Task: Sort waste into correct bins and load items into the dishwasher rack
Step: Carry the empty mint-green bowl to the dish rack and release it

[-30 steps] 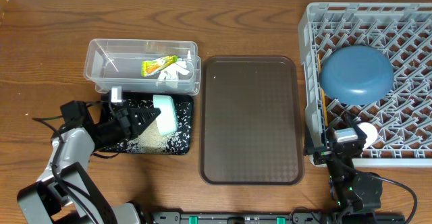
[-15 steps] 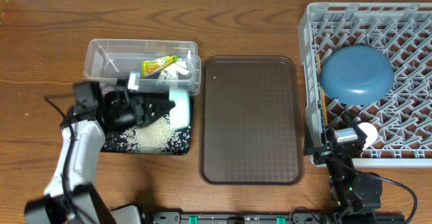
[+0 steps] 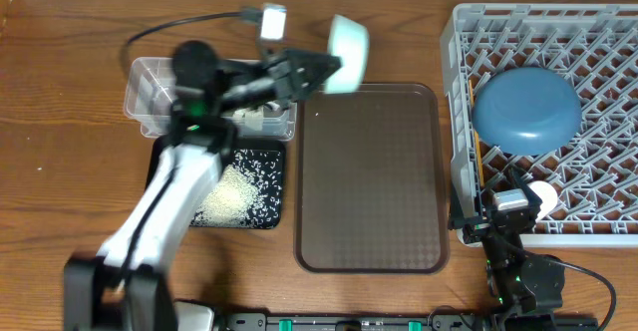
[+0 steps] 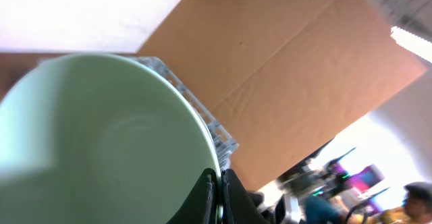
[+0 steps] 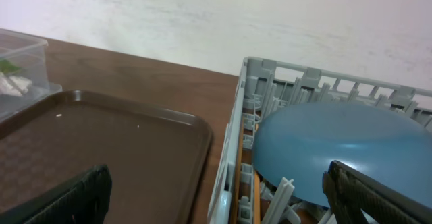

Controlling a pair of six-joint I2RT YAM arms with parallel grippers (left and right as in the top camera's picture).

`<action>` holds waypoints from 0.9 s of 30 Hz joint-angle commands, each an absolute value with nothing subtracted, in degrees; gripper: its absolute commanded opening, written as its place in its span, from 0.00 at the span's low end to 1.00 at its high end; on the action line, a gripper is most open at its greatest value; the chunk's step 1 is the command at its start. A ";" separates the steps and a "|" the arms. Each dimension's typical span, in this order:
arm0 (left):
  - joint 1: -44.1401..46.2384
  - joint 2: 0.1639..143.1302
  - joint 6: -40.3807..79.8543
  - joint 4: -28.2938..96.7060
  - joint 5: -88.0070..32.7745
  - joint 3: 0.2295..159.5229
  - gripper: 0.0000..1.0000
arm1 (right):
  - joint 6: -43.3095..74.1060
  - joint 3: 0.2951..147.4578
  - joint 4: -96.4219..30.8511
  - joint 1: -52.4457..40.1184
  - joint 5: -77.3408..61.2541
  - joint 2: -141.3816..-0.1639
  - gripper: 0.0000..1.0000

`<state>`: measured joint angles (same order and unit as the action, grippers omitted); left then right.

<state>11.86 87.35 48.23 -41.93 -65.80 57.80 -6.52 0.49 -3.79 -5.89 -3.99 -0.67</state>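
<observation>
Fingers, left [image 3: 302, 69]: clenched on rim of white bowl [image 3: 347, 42]; pinch seen from below in wrist view, bowl hollow facing camera.
Clear tub [image 3: 150, 97]: at 9 o'clock of the fingers, under the left arm; wrapper and tissue partly hidden.
Black tray [image 3: 264, 206]: at 7 o'clock of bowl, holding rice grains [image 3: 224, 199].
Bowl pose: lifted, on edge, over 11 o'clock corner of brown tray [image 3: 369, 181].
Key relation: dishwasher rack [image 3: 598, 42] at 3 o'clock of bowl, brown tray between; clear run across.
Rack room: blue upturned bowl fills centre-left; bare pegs at 12 and 4 o'clock of it.
Edge hazard: rack's left wall, likely needs height to pass.
Right gripper [image 3: 505, 209]: spread wide, nothing held, at rack's 7 o'clock corner; nearer the rack, but bowl is with left.
</observation>
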 commanded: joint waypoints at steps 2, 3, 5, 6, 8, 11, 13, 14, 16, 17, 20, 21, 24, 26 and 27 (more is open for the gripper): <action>17.87 101.06 68.69 -52.82 -61.84 62.04 0.06 | -6.72 0.30 -3.84 -5.26 -3.64 -0.32 0.99; 19.20 103.46 69.47 -54.22 -61.80 63.64 0.06 | -6.72 0.32 -3.84 -5.26 -3.64 -0.32 0.99; 21.87 107.61 70.15 -54.76 -61.14 67.20 0.06 | -6.74 0.32 -3.84 -5.26 -3.64 -0.32 0.99; 23.18 109.43 70.17 -54.78 -60.55 68.95 0.06 | -6.72 0.32 -3.84 -5.26 -3.64 -0.32 0.99; 25.76 112.64 70.19 -54.76 -58.72 72.51 0.06 | -6.72 0.32 -3.84 -5.26 -3.64 -0.32 0.99; 28.86 116.29 70.17 -54.72 -54.57 76.66 0.06 | -6.72 0.32 -3.84 -5.26 -3.64 -0.32 0.99; 30.50 118.30 70.17 -54.57 -51.51 78.56 0.06 | -6.72 0.32 -3.84 -5.26 -3.64 -0.32 0.99; 31.35 119.35 70.19 -54.54 -49.84 79.40 0.06 | -6.72 0.32 -3.84 -5.26 -3.64 -0.32 0.99; 32.77 120.73 70.19 -54.52 -47.00 80.14 0.06 | -6.72 0.32 -3.84 -5.26 -3.64 -0.32 0.99; 33.52 121.23 70.24 -54.52 -45.63 80.18 0.06 | -6.72 0.32 -3.84 -5.26 -3.64 -0.32 0.99; 35.66 122.52 70.41 -54.52 -42.81 80.18 0.06 | -6.72 0.32 -3.84 -5.26 -3.64 -0.32 0.99; 36.29 122.91 70.41 -54.57 -42.33 80.18 0.06 | -6.72 0.32 -3.84 -5.26 -3.64 -0.32 0.99; 38.22 123.76 70.61 -54.57 -41.41 80.18 0.06 | -6.72 0.32 -3.84 -5.26 -3.64 -0.32 0.99; 39.24 124.14 70.61 -54.54 -40.99 80.18 0.06 | -6.72 0.32 -3.84 -5.26 -3.64 -0.32 0.99; 39.66 124.27 70.61 -54.50 -40.82 80.18 0.06 | -6.72 0.32 -3.84 -5.26 -3.64 -0.32 0.99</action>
